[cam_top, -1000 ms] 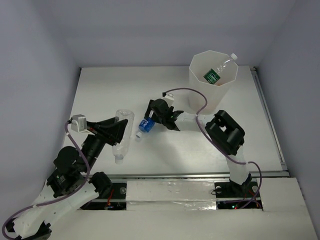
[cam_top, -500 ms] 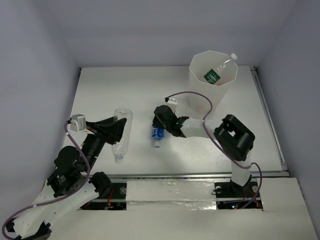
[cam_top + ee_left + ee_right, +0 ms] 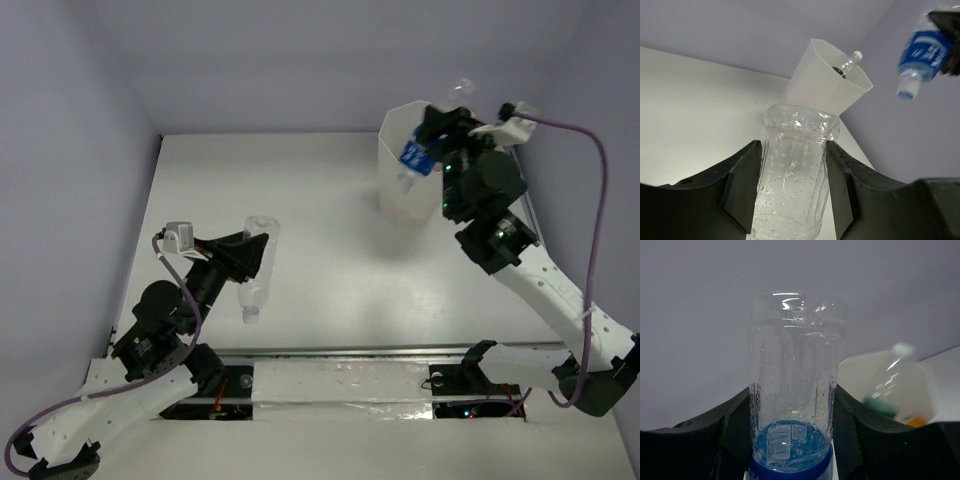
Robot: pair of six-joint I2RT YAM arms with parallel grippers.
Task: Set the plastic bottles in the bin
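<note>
My right gripper (image 3: 420, 150) is shut on a clear bottle with a blue label (image 3: 412, 160) and holds it in the air at the near rim of the bin (image 3: 395, 200). The same bottle fills the right wrist view (image 3: 792, 405), base toward the camera. The bin (image 3: 927, 385) lies behind it, holding a green-labelled bottle (image 3: 888, 385) and something orange (image 3: 915, 422). My left gripper (image 3: 255, 250) is shut on a plain clear bottle (image 3: 255, 270) above the table's near left. In the left wrist view this bottle (image 3: 795, 170) sits between the fingers (image 3: 742, 185).
The left wrist view shows the bin (image 3: 815, 80) far ahead with the green-labelled bottle's neck (image 3: 849, 61) sticking over its rim, and the blue-labelled bottle (image 3: 925, 50) hanging in the air to its right. Walls enclose the white table (image 3: 320, 190) on three sides.
My right arm has lifted the blue-labelled bottle off the middle of the table and swung it up and right to the bin's rim. My left gripper has shifted slightly right with its clear bottle.
</note>
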